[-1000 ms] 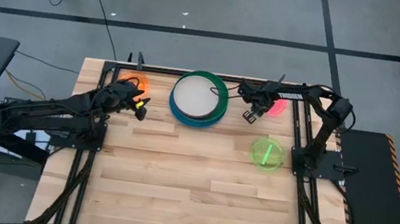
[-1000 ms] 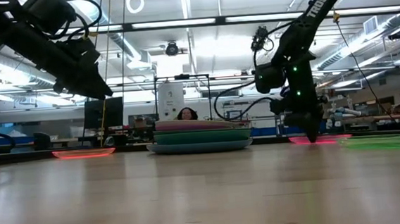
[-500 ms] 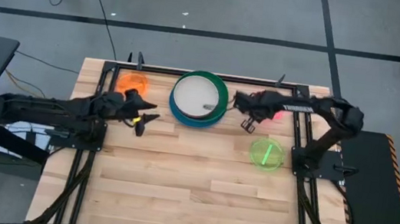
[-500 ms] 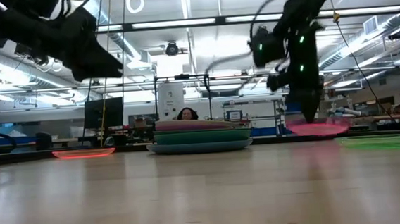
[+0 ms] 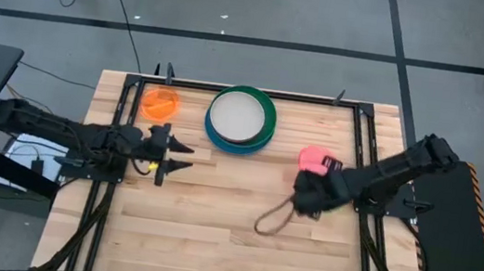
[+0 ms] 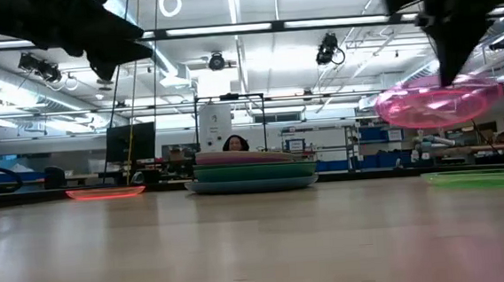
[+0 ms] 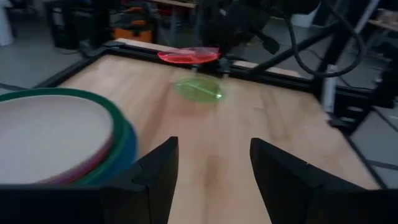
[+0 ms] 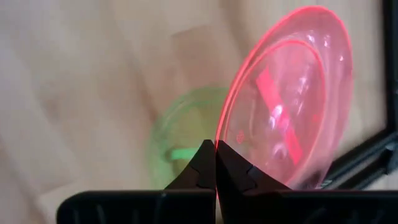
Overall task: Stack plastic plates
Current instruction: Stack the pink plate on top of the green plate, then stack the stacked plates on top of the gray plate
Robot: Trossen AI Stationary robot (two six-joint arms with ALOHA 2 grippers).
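Note:
My right gripper (image 8: pixel 216 163) is shut on the small translucent pink plate (image 8: pixel 287 93), high over the table's right side (image 5: pixel 312 156). Beneath it the lime plate (image 8: pixel 177 144) lies flat on the wood; my right arm hides it in the high view. My left gripper (image 7: pixel 211 177) is open and holds nothing, hovering left of centre (image 5: pixel 174 155). The stack of plates (image 5: pixel 239 119), cream on top with green and blue rims showing, sits at the far middle. The small orange plate (image 5: pixel 160 101) lies flat at the far left. My right gripper pinches the pink plate's rim (image 8: pixel 219 138) between its two fingers, one on each face. In the low view the fingers (image 6: pixel 452 56) come down from above. The plate (image 6: pixel 436 101) hangs under them, lifted clear and near level, tipped a little.
A dark frame rail (image 5: pixel 361 137) runs along the table's right side and another (image 5: pixel 123 111) along its left. The near half of the wooden table (image 5: pixel 229 237) is bare. A cable loop (image 5: pixel 270 220) hangs off my right arm. A person (image 6: pixel 233 144) sits beyond the far edge.
My right gripper has lifted the pink plate off the far right corner and carried it up and toward the near edge, over the lime plate. My left gripper has drawn back from the orange plate toward the near edge and risen.

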